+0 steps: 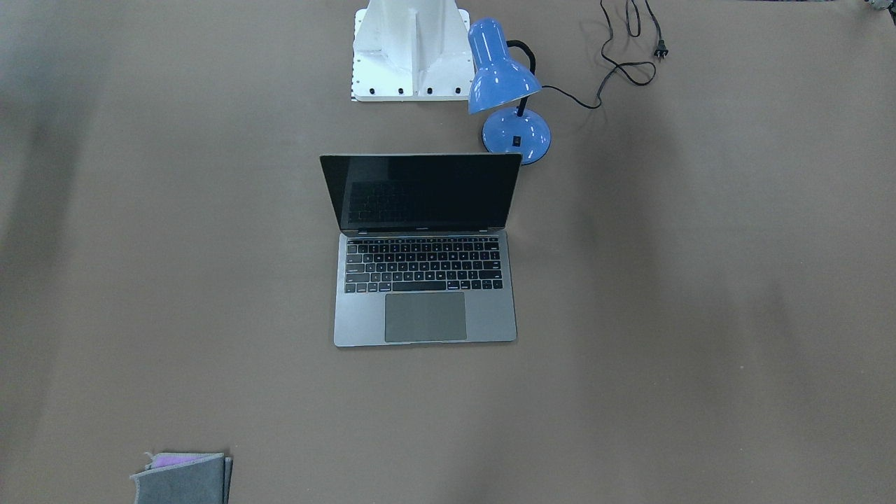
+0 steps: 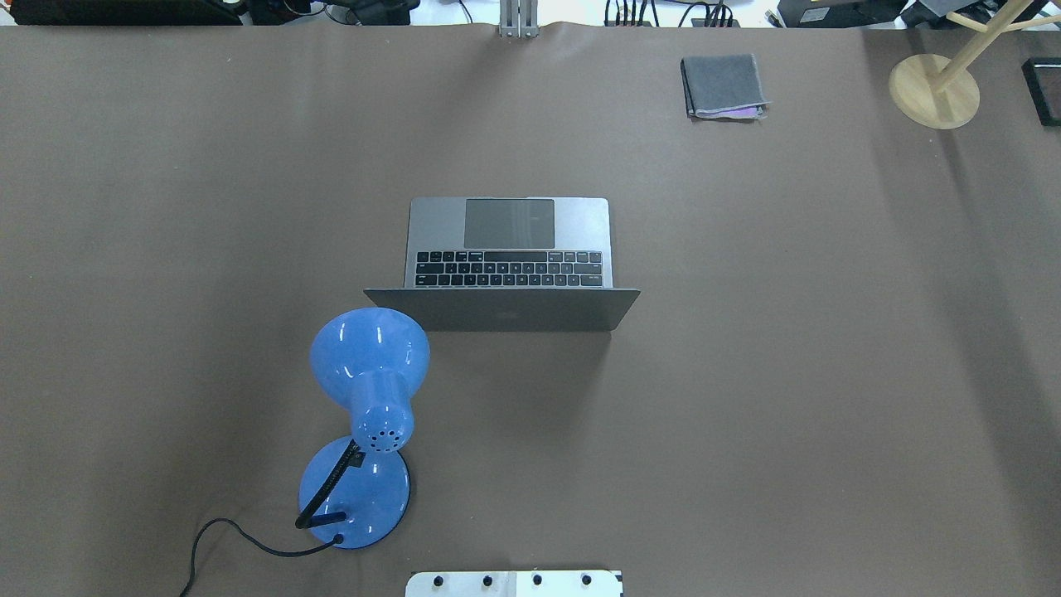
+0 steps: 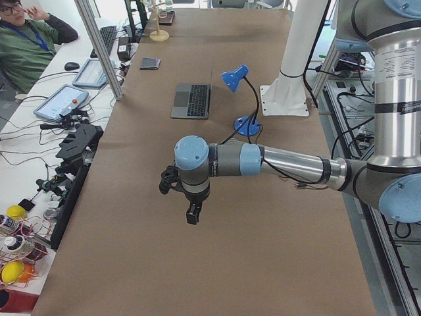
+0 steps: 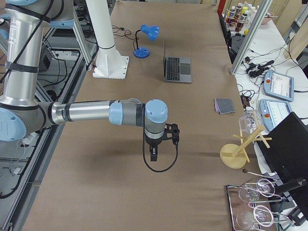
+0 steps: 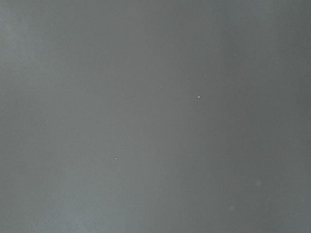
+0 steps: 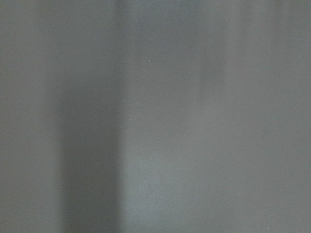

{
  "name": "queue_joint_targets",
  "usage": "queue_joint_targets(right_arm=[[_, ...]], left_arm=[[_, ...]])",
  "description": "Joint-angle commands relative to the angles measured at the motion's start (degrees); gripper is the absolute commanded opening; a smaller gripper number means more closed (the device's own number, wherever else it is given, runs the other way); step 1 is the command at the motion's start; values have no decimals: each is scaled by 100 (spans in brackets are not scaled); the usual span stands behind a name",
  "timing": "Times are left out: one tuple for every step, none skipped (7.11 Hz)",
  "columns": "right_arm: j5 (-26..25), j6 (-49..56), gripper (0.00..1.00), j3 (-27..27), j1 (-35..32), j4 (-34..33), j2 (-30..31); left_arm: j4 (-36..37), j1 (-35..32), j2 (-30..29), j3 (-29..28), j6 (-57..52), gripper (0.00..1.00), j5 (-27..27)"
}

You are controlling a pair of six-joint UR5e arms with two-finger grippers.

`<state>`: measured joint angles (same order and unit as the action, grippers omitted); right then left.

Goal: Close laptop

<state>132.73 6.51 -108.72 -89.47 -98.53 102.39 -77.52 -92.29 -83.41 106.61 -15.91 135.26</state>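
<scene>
Two claws hang over the brown bench (image 1: 700,315), one toward each end, both pointing down and clear of everything. The left claw (image 3: 191,216) and the right claw (image 4: 153,155) show only from the side, so I cannot tell how wide either one stands. Between them, well apart from both, the laptop (image 1: 425,280) sits mid-bench with its lid raised, its dark screen facing away from the robot's base. A blue desk lamp (image 1: 500,77) stands just beside the lid's corner on the left claw's side. A folded grey cloth (image 1: 183,479) lies at the bench's far edge, on the right claw's side.
</scene>
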Motion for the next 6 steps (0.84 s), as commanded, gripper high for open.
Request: queue_joint_targets(right_arm=[[-2,-1,100,0,0,0,9],[7,-1,100,0,0,0,18],[7,-1,100,0,0,9,9],[-1,-9,100,-35,0,139,18],[7,-9,100,-35,0,567,26],[16,-27,100,-27,0,902,53]], left_arm=[[-87,-8,0,35,0,99,-17],[-123,1,0,35,0,99,-17],[-132,1,-9,61,0,99,-17],[-132,1,-26,79,0,99,-26],[-132,1,-61,88,9,99,-26],[-149,1,-114,79,26,99,-9]])
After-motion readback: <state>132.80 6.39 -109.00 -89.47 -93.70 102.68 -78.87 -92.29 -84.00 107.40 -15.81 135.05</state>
